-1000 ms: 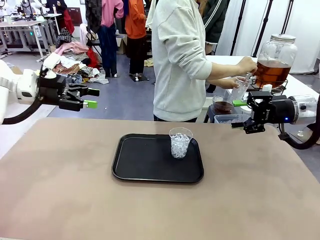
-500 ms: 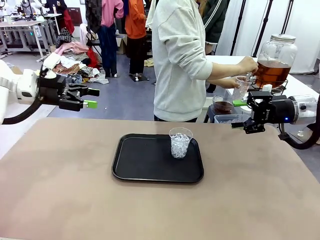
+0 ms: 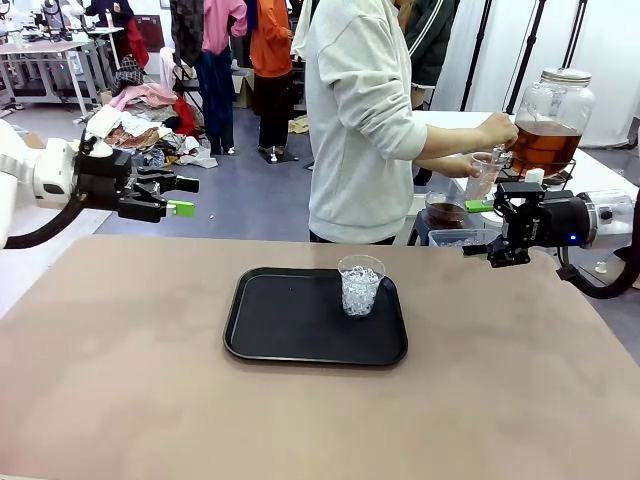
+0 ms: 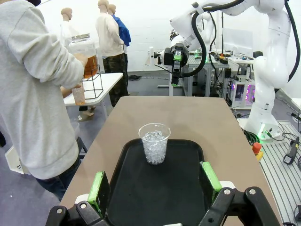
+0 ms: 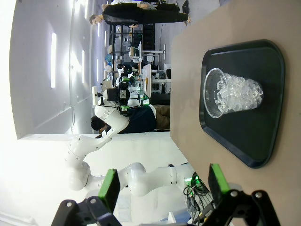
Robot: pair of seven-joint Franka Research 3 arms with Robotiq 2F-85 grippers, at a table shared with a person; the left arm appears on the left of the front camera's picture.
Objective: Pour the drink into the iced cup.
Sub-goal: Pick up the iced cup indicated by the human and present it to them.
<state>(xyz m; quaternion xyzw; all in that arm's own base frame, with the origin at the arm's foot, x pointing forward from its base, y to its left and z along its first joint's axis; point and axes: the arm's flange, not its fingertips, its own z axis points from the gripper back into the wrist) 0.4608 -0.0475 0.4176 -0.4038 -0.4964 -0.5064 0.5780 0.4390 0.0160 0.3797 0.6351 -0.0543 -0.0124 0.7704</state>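
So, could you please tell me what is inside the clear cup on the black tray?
Ice fills the cup most of the way; no liquid shows. Its bottom is hidden by ice.

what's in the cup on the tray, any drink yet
Iced, no drink yet: the clear cup standing upright on the black tray holds only clear ice, no amber liquid.

left arm point(image 3: 40, 175): raised off the far left corner of the table point(image 3: 120, 350), wrist level | left gripper point(image 3: 183, 196): jaws spread wide, pointing right | right arm point(image 3: 600, 215): raised at far right edge | right gripper point(image 3: 478, 228): jaws spread wide, pointing left
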